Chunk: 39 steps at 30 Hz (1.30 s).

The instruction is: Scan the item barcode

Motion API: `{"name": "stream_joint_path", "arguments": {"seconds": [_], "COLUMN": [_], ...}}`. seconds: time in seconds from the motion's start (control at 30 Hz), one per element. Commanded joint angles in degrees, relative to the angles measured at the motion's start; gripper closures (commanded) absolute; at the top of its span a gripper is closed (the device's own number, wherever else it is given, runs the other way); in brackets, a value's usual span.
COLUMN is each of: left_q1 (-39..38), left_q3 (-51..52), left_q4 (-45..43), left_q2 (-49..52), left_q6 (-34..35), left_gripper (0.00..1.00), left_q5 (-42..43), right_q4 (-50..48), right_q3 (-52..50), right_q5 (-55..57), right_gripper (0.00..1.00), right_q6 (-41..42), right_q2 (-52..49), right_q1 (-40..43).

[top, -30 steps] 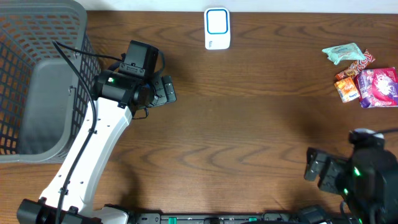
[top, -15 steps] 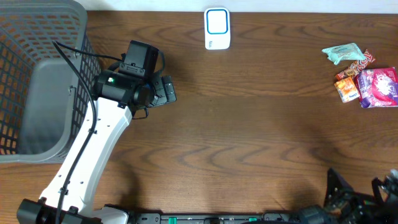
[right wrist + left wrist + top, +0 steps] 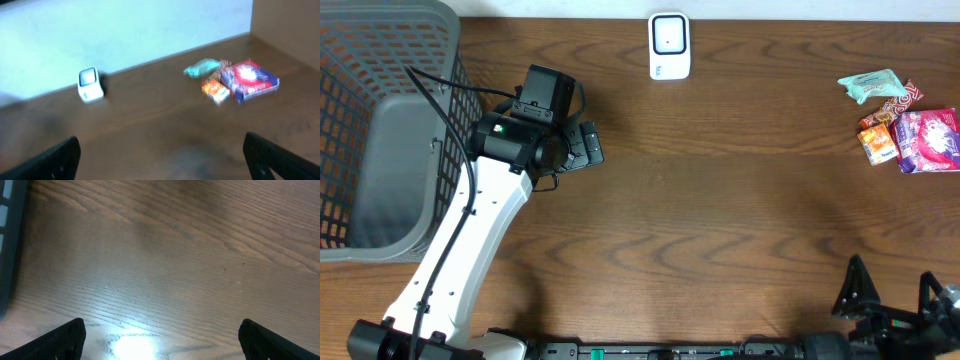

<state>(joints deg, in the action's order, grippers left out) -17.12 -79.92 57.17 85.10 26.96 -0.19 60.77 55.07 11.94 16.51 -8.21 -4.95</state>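
Both your left gripper (image 3: 160,339) and right gripper (image 3: 161,156) gape empty, so the snack packets (image 3: 905,125) lie ungrabbed, well apart from the scanner (image 3: 669,45).

no legible text anywhere. scanner (image 3: 669,45) shows a small dark mark below its window, too small to read; snack packs (image 3: 905,125) have printed fronts but lettering can't be made out overhead, and they're blurred in right wrist view.
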Motion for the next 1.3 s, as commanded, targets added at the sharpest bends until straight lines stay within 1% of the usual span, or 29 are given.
{"name": "stream_joint_path", "arguments": {"seconds": [0.0,0.17,0.53,0.93,1.13,1.27], "left_q1": [0.17,0.17,0.17,0.17,0.17,0.17], "left_q3": [-0.52,-0.52,-0.52,-0.52,-0.52,-0.52], "left_q4": [0.24,0.24,0.22,0.24,0.24,0.24], "left_q2": [0.24,0.24,0.26,0.24,0.24,0.24], "left_q6": [-0.57,-0.57,-0.57,-0.57,-0.57,-0.57], "left_gripper": [0.02,0.02,0.02,0.02,0.02,0.02], "left_q5": [-0.50,-0.50,-0.50,-0.50,-0.50,-0.50], "right_q4": [-3.34,-11.02,-28.09,-52.85,-61.09,-64.35], "right_q3": [-3.67,-10.51,-26.95,-44.06,-50.47,-53.59], "right_q5": [-3.13,-6.16,-8.92,-10.60,-10.60,-10.58], "right_gripper": [0.01,0.01,0.01,0.01,0.01,0.01], "right_q6": [-4.44,-7.50,-7.61,-7.56,-7.37,-7.37], "right_q2": [1.18,3.04,7.89,7.89,7.89,7.89], "right_q1": [0.98,0.98,0.87,-1.18,-1.38,-1.36]}}
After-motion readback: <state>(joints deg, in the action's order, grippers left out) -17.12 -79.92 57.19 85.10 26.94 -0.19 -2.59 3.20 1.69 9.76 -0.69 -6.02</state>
